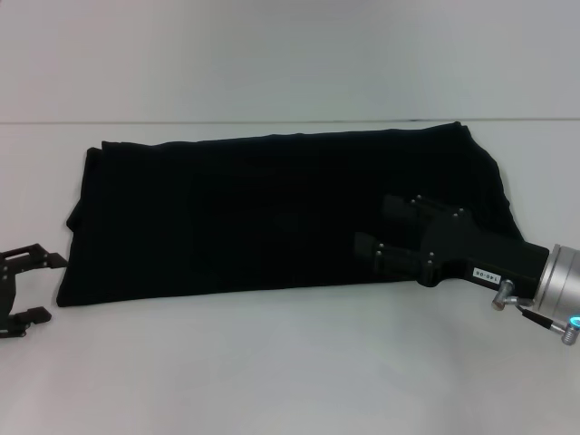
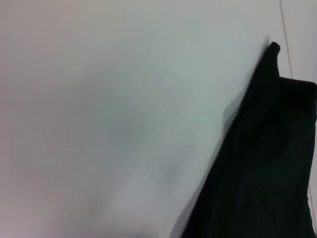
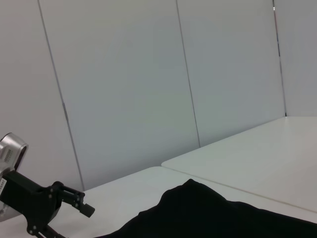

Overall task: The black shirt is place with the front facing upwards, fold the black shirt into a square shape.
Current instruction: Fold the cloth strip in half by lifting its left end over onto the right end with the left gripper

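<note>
The black shirt (image 1: 263, 213) lies folded into a long band across the white table (image 1: 290, 362), with no print showing. My right gripper (image 1: 372, 223) hovers over the shirt's right part near its front edge, fingers pointing left and spread open, nothing visibly gripped. My left gripper (image 1: 41, 288) stands open just off the shirt's front-left corner, not touching the cloth. The left wrist view shows one corner of the shirt (image 2: 267, 163) on bare table. In the right wrist view the shirt's edge (image 3: 213, 213) rises in front, with the left gripper (image 3: 67, 218) beyond it.
Bare white tabletop runs along the front of the shirt and past the left gripper. A seam (image 1: 227, 121) crosses the table behind the shirt. Pale wall panels (image 3: 124, 89) stand beyond the table.
</note>
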Controlling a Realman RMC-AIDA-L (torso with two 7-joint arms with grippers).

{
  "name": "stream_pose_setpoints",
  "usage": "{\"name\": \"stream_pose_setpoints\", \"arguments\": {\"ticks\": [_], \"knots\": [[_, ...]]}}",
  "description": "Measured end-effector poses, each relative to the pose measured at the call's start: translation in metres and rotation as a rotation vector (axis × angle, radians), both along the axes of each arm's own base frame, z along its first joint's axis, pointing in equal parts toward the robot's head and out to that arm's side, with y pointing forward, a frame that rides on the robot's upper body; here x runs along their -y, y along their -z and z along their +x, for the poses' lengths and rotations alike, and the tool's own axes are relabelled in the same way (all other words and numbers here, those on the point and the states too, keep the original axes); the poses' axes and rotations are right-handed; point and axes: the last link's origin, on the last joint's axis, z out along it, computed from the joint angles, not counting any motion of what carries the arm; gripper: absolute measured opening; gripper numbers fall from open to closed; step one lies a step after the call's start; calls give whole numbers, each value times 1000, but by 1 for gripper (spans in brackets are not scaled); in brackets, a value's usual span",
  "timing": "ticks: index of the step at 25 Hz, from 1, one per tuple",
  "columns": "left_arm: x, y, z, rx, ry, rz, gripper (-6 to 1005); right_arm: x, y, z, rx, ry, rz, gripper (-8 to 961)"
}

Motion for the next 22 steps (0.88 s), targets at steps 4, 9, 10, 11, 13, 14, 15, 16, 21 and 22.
{"name": "stream_pose_setpoints", "arguments": {"ticks": [4, 9, 10, 11, 13, 14, 15, 16, 21, 22], "knots": [[-1, 0, -1, -8, -4, 5, 848, 0, 0, 0, 0, 0, 0, 838], [-4, 5, 2, -11, 7, -6, 848, 0, 0, 0, 0, 0, 0, 838], [-4, 5, 2, -11, 7, -6, 848, 0, 0, 0, -1, 1, 0, 838], [-5, 5, 3, -12, 10, -9, 847, 0, 1, 0, -1, 1, -1, 838], [-6, 6, 4, -13, 12, -10, 847, 0, 1, 0, -1, 2, -2, 838], [-7, 6, 5, -14, 13, -8, 847, 1, 1, 0, -2, 2, -2, 838], [-8, 6, 5, -15, 14, -8, 847, 1, 1, 0, -2, 2, -2, 838], [-9, 7, 6, -15, 16, -7, 847, 1, 1, 0, -2, 2, -3, 838], [-13, 10, 8, -14, 20, -8, 847, 1, 2, 0, -1, 2, -3, 838], [-14, 10, 9, -15, 22, -10, 847, 1, 2, 0, -1, 2, -3, 837]]}}
